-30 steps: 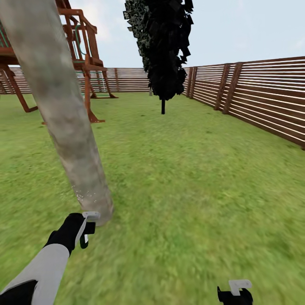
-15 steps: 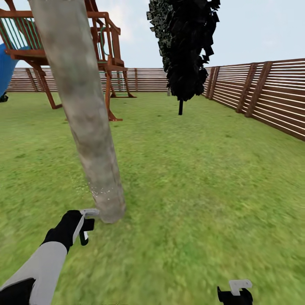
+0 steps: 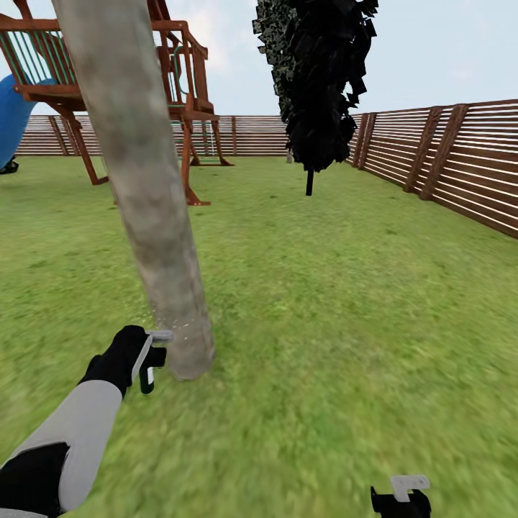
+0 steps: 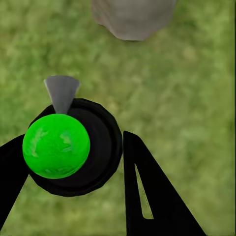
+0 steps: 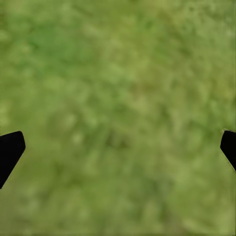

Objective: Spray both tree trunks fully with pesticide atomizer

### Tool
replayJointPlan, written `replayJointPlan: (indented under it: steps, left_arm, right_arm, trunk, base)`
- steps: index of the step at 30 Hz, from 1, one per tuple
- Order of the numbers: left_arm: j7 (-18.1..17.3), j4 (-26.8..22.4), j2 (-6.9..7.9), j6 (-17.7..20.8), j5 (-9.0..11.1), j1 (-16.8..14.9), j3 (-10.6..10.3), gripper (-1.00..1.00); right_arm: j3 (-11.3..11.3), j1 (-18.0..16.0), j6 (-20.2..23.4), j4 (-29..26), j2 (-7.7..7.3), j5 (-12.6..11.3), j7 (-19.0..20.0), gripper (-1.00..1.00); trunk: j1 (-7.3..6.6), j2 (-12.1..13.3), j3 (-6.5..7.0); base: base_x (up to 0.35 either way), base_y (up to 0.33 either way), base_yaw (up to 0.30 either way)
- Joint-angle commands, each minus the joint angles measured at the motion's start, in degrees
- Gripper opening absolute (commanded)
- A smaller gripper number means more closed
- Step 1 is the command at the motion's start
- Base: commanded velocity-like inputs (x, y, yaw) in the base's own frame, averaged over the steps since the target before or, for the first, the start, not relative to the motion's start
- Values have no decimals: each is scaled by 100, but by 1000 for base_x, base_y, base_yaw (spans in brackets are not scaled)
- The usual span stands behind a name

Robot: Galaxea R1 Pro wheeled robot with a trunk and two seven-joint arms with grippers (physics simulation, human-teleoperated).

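Note:
A thick grey-beige tree trunk [image 3: 147, 201] leans up from the grass, its base just right of my left gripper [image 3: 152, 358]. Fine white specks dot the bark low on the trunk. In the left wrist view, my left gripper [image 4: 73, 142] is shut on the pesticide atomizer [image 4: 96, 147], a small black round bottle with a bright green ball on top. Its grey nozzle points at the trunk's base [image 4: 132, 17], a short way ahead. My right gripper [image 3: 400, 498] hangs open low at the right over bare grass, with its fingertips [image 5: 10, 152] wide apart.
A black-leaved cone-shaped tree [image 3: 316, 86] stands farther back on the lawn. A brown wooden playset [image 3: 180, 93] with a blue slide [image 3: 11, 115] is behind the trunk. The slatted fence [image 3: 446, 165] runs along the right side and the back.
The view swung left, then settled. My left gripper has risen a little with the atomizer and now sits closer to the trunk's base. The right gripper has not moved.

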Motion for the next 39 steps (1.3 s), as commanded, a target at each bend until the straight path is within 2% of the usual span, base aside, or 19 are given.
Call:
replayJointPlan:
  steps: [1,6,13,18,34,39]
  left_arm:
    - [-25,-10,-6,21,-37,-19,19,-100]
    - [-25,-12,0,20,-37,-16,20,-100]
    - [-25,-8,10,21,-37,-50,17,-100]
    - [-25,-7,-8,18,-37,-55,25,-100]
    - [-25,-7,-24,11,-29,-25,26,-100]
    - [-25,56,37,-19,-25,33,45,-100]
  right_arm:
    - [-35,-5,-19,12,-1,62,-32,100]
    - [-35,-5,-19,12,-1,62,-32,100]
    - [-35,-5,-19,12,-1,62,-31,100]
    - [-31,-5,-19,17,7,62,-32,100]
    - [-29,-5,-19,20,8,62,-32,100]
    - [-26,-5,-20,21,8,62,-32,100]
  trunk:
    - [1,-2,-5]
    - [1,-2,-5]
    - [1,-2,-5]
    - [1,-2,-5]
    - [1,-2,-5]
    - [1,-2,-5]
  base:
    - [199,-137,0]
    - [102,-215,0]
    - [-230,-206,10]
    - [-60,-228,227]
    - [100,-268,50]
    - [136,-257,248]
